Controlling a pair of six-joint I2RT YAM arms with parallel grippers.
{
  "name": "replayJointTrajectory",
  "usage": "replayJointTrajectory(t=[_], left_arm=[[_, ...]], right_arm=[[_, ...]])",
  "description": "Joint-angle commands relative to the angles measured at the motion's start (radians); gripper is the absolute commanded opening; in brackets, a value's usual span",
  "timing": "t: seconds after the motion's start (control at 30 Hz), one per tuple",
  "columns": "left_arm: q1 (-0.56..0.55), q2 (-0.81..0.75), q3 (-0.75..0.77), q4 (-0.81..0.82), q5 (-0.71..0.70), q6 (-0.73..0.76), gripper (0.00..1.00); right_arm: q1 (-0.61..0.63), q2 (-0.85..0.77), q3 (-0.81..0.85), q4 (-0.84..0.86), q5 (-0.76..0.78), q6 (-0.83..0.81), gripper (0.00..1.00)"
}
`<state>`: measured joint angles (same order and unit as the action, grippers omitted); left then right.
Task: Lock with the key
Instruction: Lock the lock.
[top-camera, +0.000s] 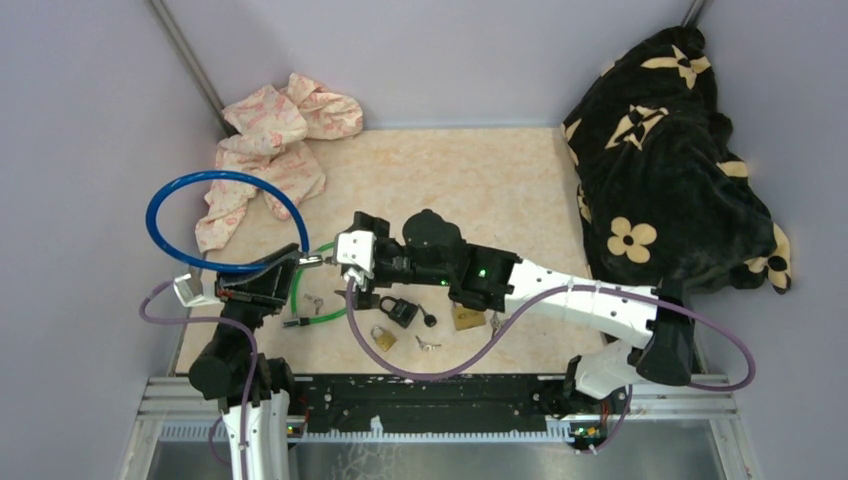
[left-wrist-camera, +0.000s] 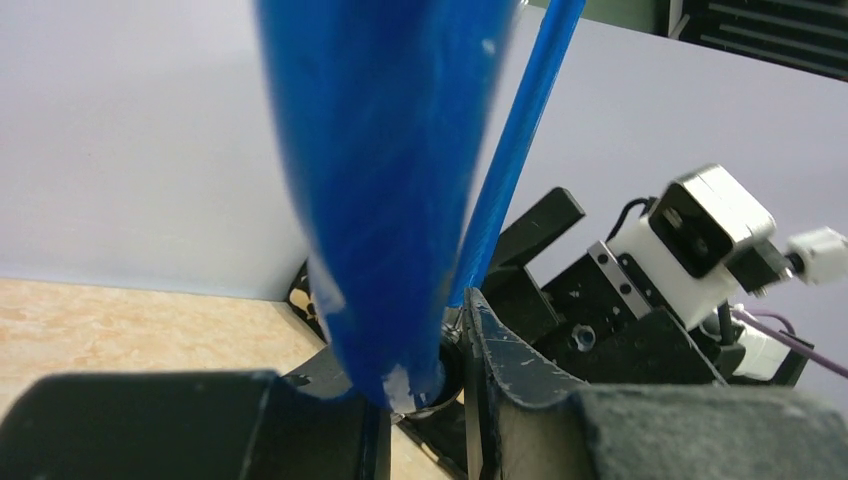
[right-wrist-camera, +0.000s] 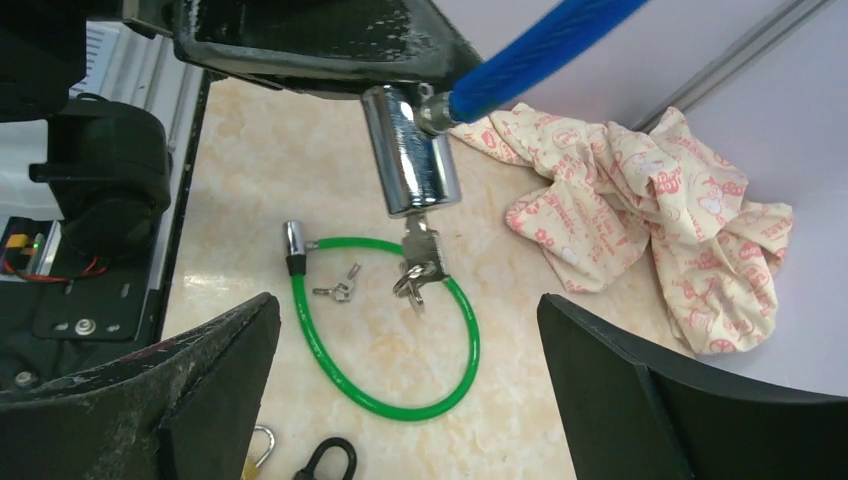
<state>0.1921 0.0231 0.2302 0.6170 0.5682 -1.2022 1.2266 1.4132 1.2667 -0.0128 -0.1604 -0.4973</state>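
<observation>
The left gripper (top-camera: 296, 265) is clenched on the blue lock (top-camera: 222, 178), grasping it at the left end of its chrome cylinder (right-wrist-camera: 410, 150). The cylinder is held roughly level above the table (top-camera: 450, 180), clear of it. The blue cable leaves the cylinder's left end and arches in a loop over the left edge of the table, towards the far side.

The key (right-wrist-camera: 424, 250) sits in the right end of the cylinder, and its ring with a second key dangles below it.

The right gripper (right-wrist-camera: 405, 302) is released, its fingers (right-wrist-camera: 200, 390) spread wide. It holds nothing and faces the cylinder from the right, close to the key but apart from it.

On the table below the cylinder lies a green lock (right-wrist-camera: 470, 340), its cable curled in a ring, with two small keys (right-wrist-camera: 340, 291) inside the ring.

Nearer the middle, under the right arm, lie a black padlock (top-camera: 400, 311), a brass padlock (top-camera: 383, 337) just beside it, another brass padlock (top-camera: 467, 318) further right, and a loose key (top-camera: 428, 344).

A pink cloth (top-camera: 270, 150) is bunched at the far left corner. A black blanket (top-camera: 660, 160) with cream flowers is heaped along the right side.
</observation>
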Motion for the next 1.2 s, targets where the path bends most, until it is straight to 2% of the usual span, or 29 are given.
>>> replayJointTrajectory(t=[0.0, 0.07, 0.2, 0.37, 0.47, 0.63, 0.67, 0.83, 0.87, 1.03, 1.17], left_arm=[[-0.001, -0.005, 0.003, 0.073, 0.017, 0.018, 0.00], [-0.002, -0.006, 0.004, 0.072, 0.018, 0.016, 0.00], [0.000, -0.006, 0.007, 0.072, 0.021, 0.018, 0.00], [-0.002, -0.006, 0.006, 0.072, 0.020, 0.016, 0.00], [-0.001, -0.005, 0.007, 0.073, 0.022, 0.016, 0.00], [-0.001, -0.006, 0.008, 0.073, 0.023, 0.015, 0.00], [-0.001, -0.005, 0.008, 0.073, 0.023, 0.015, 0.00], [-0.002, -0.006, 0.006, 0.073, 0.023, 0.014, 0.00], [-0.001, -0.006, 0.006, 0.073, 0.023, 0.015, 0.00], [-0.002, -0.006, 0.009, 0.077, 0.022, 0.019, 0.00], [-0.001, -0.006, 0.010, 0.084, 0.018, 0.029, 0.00]], right_arm=[[-0.041, -0.046, 0.108, -0.070, -0.115, 0.069, 0.96], [-0.041, -0.022, 0.155, -0.101, -0.148, 0.075, 0.89], [-0.045, 0.055, 0.280, -0.204, -0.183, 0.091, 0.70], [-0.045, 0.113, 0.347, -0.277, -0.176, 0.089, 0.53], [-0.045, 0.128, 0.359, -0.288, -0.172, 0.091, 0.46], [-0.047, 0.147, 0.369, -0.300, -0.167, 0.090, 0.43], [-0.047, 0.149, 0.371, -0.300, -0.163, 0.091, 0.39], [-0.046, 0.158, 0.371, -0.290, -0.154, 0.104, 0.03], [-0.046, 0.155, 0.368, -0.282, -0.148, 0.107, 0.00], [-0.052, 0.128, 0.331, -0.277, -0.088, 0.095, 0.00], [-0.128, 0.055, 0.184, -0.248, -0.018, 0.125, 0.00]])
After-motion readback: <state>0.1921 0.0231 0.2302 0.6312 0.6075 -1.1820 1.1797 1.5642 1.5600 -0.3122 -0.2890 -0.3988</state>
